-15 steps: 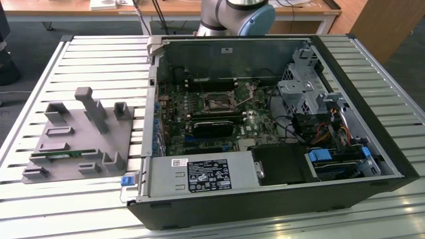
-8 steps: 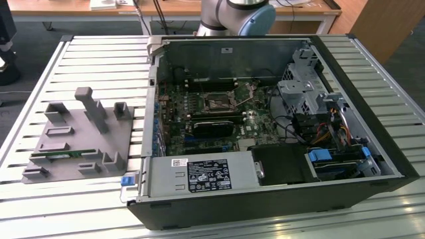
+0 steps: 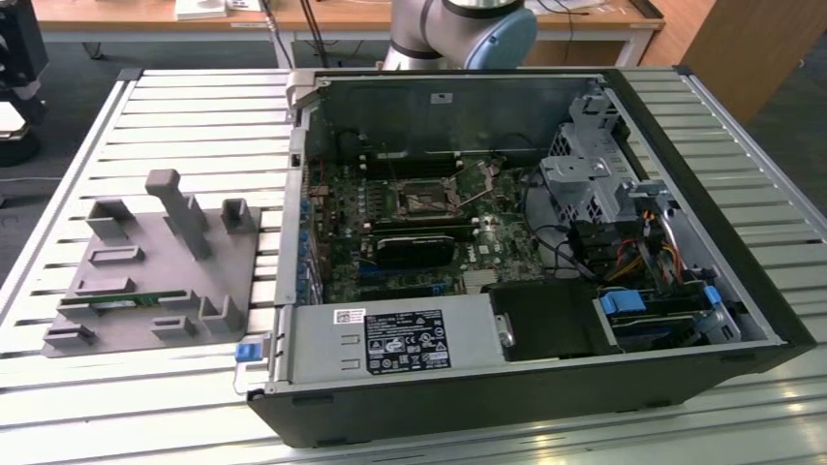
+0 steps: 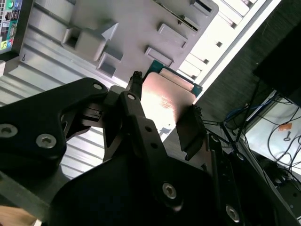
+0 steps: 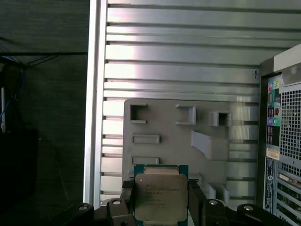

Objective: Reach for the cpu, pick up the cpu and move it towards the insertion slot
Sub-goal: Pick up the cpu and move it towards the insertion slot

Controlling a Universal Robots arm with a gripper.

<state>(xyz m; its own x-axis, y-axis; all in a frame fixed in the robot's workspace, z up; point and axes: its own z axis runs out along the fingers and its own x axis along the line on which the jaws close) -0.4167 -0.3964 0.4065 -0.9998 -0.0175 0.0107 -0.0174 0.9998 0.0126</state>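
Note:
In both wrist views my gripper (image 5: 160, 207) is shut on the cpu (image 5: 159, 188), a flat square chip with a shiny metal top and green edges. One black finger (image 4: 135, 82) presses one side of the cpu (image 4: 169, 89) and the other finger (image 4: 190, 127) presses the opposite side. The chip hangs in the air above the grey moulded tray (image 5: 188, 136). In the exterior view the insertion slot (image 3: 424, 201), a small square socket with a silvery frame, lies on the motherboard inside the open computer case (image 3: 517, 291).
The grey tray (image 3: 149, 271) lies on the slatted metal table (image 3: 194, 116) at the exterior view's left, with a green memory stick (image 3: 116, 302) on it. The arm's base (image 3: 466, 34) stands behind the case. The case's walls, drive cages and cables surround the motherboard.

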